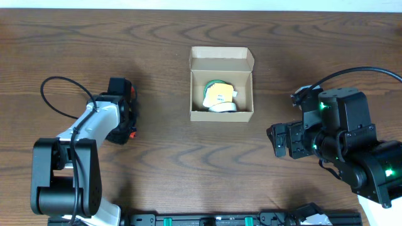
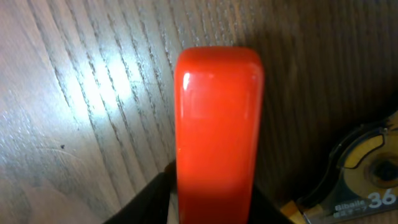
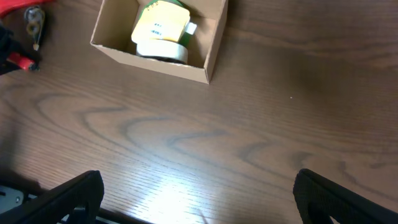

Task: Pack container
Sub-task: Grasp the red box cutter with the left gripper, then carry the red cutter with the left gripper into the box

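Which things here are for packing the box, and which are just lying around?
For the job: the box, the tape rolls inside it, the red thing, probably the tape dispenser beside it.
Parts of the robot, not lying about: the black cable, the black rail along the front.

Tan container (image 1: 221, 59), dark wood-grain table (image 1: 188, 164)

Matt tan cardboard container (image 1: 222, 60) on a dark, grained wood tabletop (image 1: 188, 164) with a soft sheen; centre of the left wrist view, a smooth, glossy red plastic piece (image 2: 217, 124).
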Robot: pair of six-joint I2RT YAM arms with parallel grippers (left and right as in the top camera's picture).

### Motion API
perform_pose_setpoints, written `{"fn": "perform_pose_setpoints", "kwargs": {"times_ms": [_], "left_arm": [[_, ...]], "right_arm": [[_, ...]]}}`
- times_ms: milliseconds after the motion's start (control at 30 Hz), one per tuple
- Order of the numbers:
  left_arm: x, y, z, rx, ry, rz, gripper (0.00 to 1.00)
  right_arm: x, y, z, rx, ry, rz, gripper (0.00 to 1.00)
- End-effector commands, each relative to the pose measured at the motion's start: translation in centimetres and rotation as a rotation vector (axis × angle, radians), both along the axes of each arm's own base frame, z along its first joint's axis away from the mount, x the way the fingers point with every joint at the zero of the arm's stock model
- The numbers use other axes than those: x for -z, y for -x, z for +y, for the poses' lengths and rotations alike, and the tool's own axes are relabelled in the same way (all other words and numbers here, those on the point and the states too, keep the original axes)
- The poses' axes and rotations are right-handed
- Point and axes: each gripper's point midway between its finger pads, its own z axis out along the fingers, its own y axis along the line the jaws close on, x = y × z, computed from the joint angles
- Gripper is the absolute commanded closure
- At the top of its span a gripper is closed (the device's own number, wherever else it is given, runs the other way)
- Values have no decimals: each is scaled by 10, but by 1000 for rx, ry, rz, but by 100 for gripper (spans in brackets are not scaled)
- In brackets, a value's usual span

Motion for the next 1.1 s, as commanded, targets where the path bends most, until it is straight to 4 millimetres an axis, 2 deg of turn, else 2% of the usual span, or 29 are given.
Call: {"fn": "perform_pose_setpoints", "kwargs": {"times_ms": [0,133,200,367,500,600,733,867,933,1067], "left_arm": [[19,19,1,-2,-2,86,75],[19,19,1,12,-3,91,89],[19,20,1,26,-4,94,93],[18,20,0,28,2,97,94],[7,20,1,60,-5,106,94],[-15,14,2,102,-14,99,94],[-64,-5,7,199,-75,23,94],[-113,-27,-1,349,-119,-114,94],[-138,-37,-11,436,-139,-192,94],[-178,-57,-62,697,-131,-356,94]], "right_arm": [[0,0,-1,3,0,3,1],[0,0,-1,3,0,3,1],[0,0,-1,3,-1,2,1],[0,0,-1,3,-1,3,1],[0,0,-1,3,-1,3,1],[0,0,-1,3,-1,3,1],[0,0,-1,3,0,3,1],[0,0,-1,3,-1,3,1],[0,0,-1,3,-1,3,1],[0,0,-1,3,-1,3,1]]}}
